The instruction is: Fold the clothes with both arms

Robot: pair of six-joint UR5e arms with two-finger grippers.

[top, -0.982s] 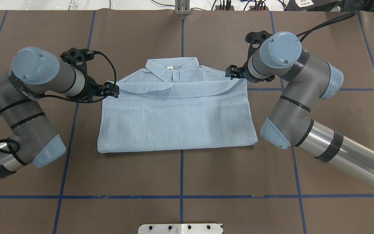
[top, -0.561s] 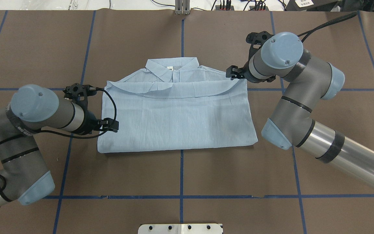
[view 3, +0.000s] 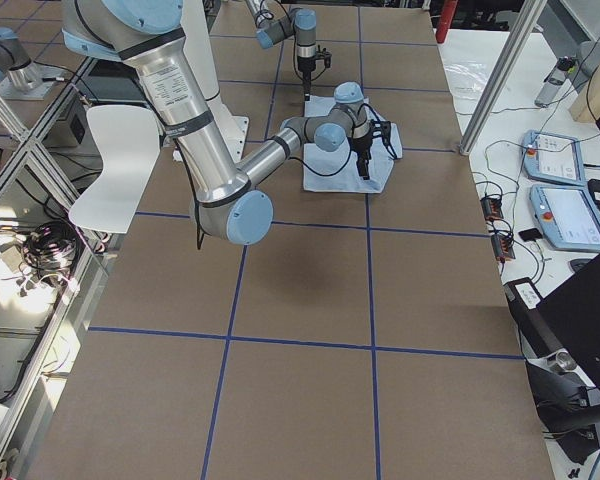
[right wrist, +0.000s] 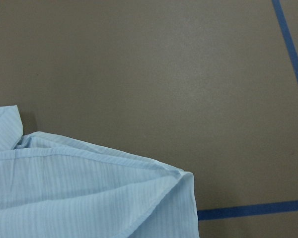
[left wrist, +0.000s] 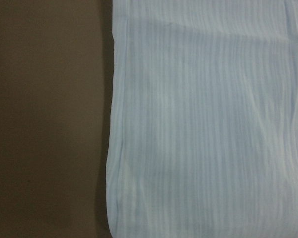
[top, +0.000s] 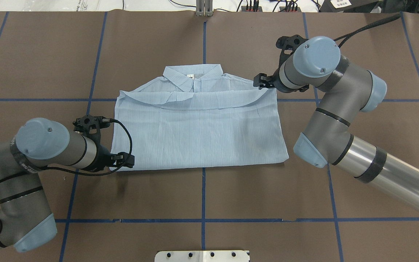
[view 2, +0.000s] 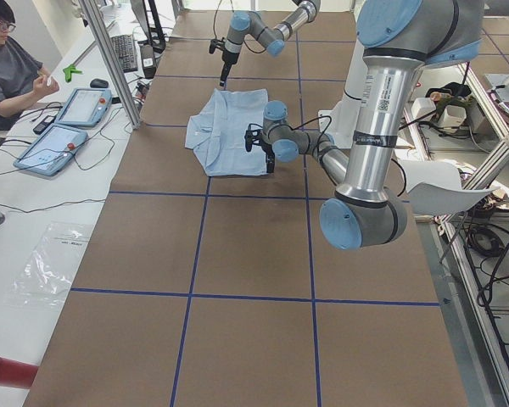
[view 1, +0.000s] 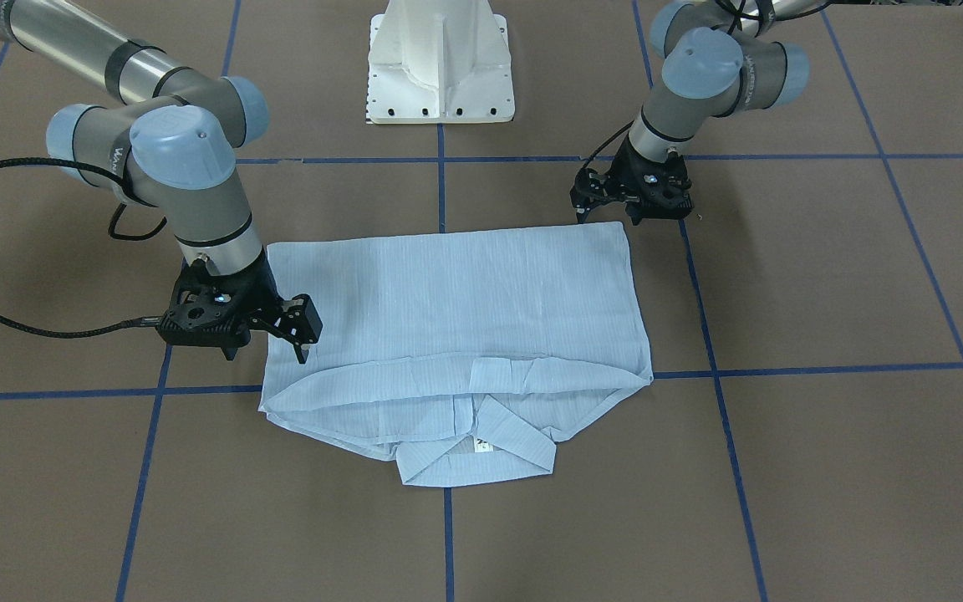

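Observation:
The light blue striped shirt (top: 198,134) lies flat on the brown table, folded into a rectangle, with its collar (top: 191,74) on the far side. It also shows in the front-facing view (view 1: 456,309). My left gripper (top: 128,161) is open and empty, low over the shirt's near-left hem corner; it also shows in the front-facing view (view 1: 582,209). The left wrist view shows the shirt's side edge (left wrist: 111,124). My right gripper (top: 257,80) is open and empty at the far-right shoulder corner, also seen from the front (view 1: 304,328). The right wrist view shows that corner (right wrist: 179,178).
The white pedestal base (view 1: 440,75) stands at the table's near edge behind the shirt. Blue tape lines (top: 203,220) cross the brown table cover. An operator (view 2: 8,68) sits at a side desk with tablets (view 2: 55,144).
My left arm has swung back toward the robot, from the shirt's far-left shoulder down along its left edge to the near-left corner. The right arm and the shirt have stayed put.

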